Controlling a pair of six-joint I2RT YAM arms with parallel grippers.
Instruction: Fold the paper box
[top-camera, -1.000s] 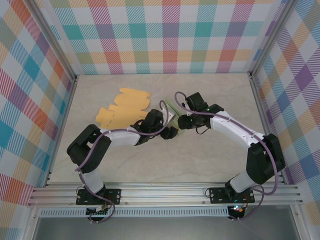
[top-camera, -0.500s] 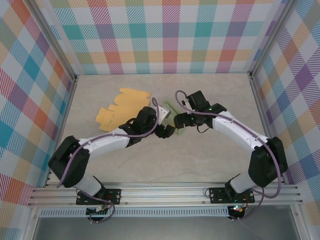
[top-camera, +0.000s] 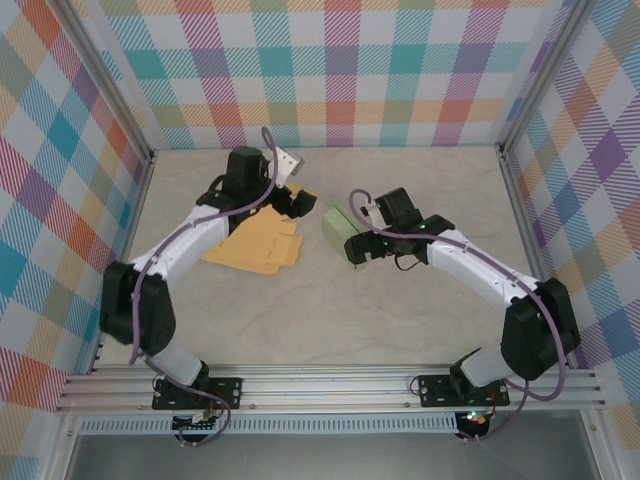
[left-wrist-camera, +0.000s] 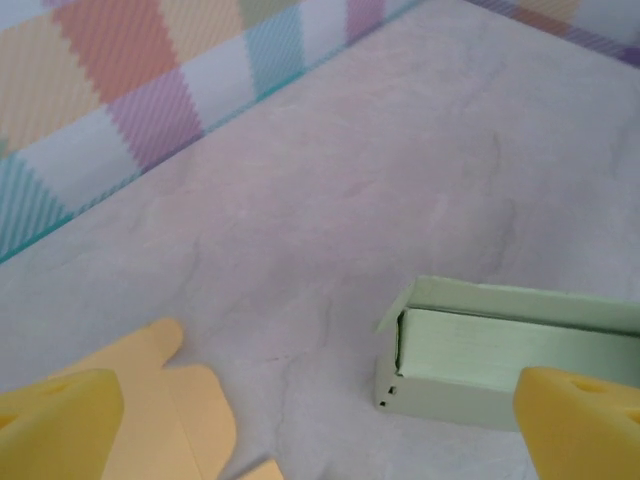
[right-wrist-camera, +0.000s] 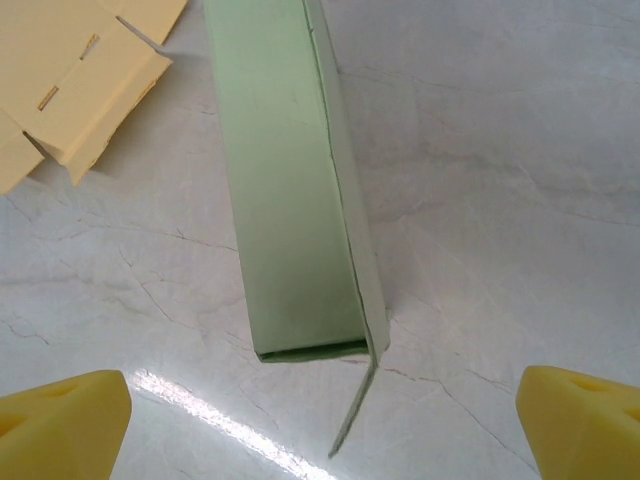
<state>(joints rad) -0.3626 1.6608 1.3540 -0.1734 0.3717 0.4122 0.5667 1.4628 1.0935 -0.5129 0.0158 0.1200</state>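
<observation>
The pale green paper box (top-camera: 339, 228) lies by itself on the marbled beige table (top-camera: 420, 310), near the middle and just right of the flat yellow cardboard cut-outs (top-camera: 258, 243). A second ago both claws were crowded onto it and it was mostly hidden; now much more of it shows from above.

The biggest change is the left arm. A second ago its claw was at the box's near-left side, meeting the right one. It has since swung away to the far left, and the left gripper (top-camera: 296, 203) now hangs above the far edge of the yellow cut-outs, apart from the box. Its yellow fingertips (left-wrist-camera: 60, 428) are spread wide with nothing between them, and its wrist camera looks across bare table at one end of the box.

The right gripper (top-camera: 358, 250) has barely shifted — it is at the box's near end, as before. Its jaws have let go and stand wide apart, holding nothing. In its wrist view the box runs lengthwise away from the camera — closed along its length, with a thin flap (right-wrist-camera: 355, 400) hanging loose at the near end.
</observation>
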